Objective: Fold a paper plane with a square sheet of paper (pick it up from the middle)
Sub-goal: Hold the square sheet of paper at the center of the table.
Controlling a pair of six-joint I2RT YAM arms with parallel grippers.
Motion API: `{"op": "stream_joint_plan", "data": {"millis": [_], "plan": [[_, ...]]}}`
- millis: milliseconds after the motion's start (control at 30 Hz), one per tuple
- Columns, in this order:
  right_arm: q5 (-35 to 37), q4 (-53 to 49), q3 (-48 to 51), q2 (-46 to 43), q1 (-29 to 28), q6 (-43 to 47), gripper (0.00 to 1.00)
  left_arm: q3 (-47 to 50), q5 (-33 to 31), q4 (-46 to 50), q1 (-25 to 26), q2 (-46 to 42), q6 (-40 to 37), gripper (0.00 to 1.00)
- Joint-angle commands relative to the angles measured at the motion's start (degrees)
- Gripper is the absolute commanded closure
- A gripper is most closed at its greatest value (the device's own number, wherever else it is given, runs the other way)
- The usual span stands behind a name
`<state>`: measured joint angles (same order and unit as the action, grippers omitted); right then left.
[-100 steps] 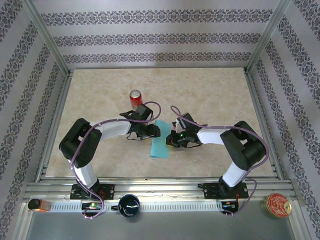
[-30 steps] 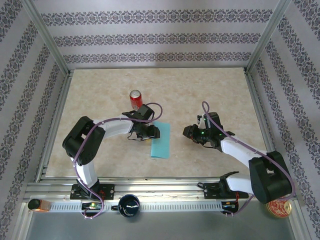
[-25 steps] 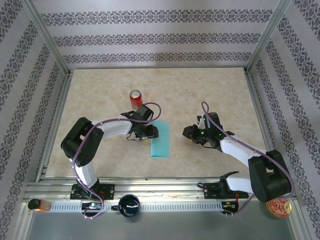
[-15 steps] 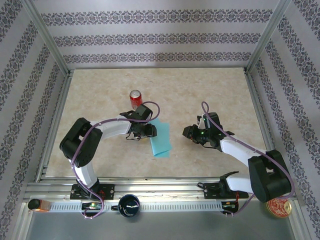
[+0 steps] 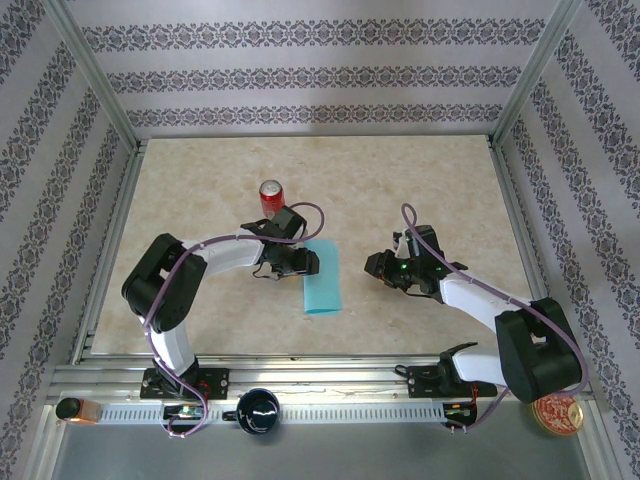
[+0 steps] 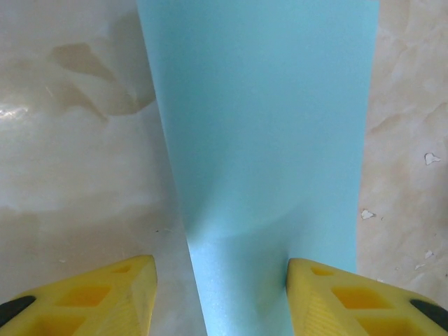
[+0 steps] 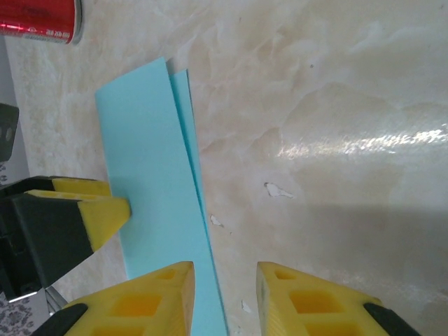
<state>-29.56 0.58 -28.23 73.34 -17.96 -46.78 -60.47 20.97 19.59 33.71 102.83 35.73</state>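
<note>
Paper (image 5: 321,281), folded narrow, lies between the parted jaws of your left gripper (image 6: 220,273), likely for creasing; your right gripper (image 7: 224,271), parted and empty, stands clear.

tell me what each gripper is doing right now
left gripper: open, astride the blue paper, not clamping it
right gripper: open, holding nothing

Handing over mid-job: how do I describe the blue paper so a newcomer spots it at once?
On the marbled table, find the red can standing left of centre. Just nearer the arms than the can, by the left hand, lies the sheet of paper. It is the only turquoise thing there, flat and folded into a narrow strip.
</note>
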Motion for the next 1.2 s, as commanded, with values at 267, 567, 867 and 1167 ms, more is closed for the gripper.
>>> {"op": "stream_joint_plan", "data": {"millis": [267,567,867,1167], "plan": [[-0.8,0.8,-1.1,1.0,-0.7,-0.7,0.69,-3.5,-0.5,7.8,-0.4,3.0,-5.9,0.49],[-0.8,1.0,-1.1,1.3,-0.9,-0.7,0.69,-5.6,-1.2,10.3,-0.3,4.4,-8.2,0.49],[-0.8,1.2,-1.3,1.6,-1.1,-0.8,0.68,-7.7,-4.0,12.5,0.5,6.0,-8.7,0.49],[-0.8,1.1,-1.3,1.6,-1.2,-0.6,0.67,-10.3,-9.3,16.3,1.8,7.7,-9.5,0.48]]}}
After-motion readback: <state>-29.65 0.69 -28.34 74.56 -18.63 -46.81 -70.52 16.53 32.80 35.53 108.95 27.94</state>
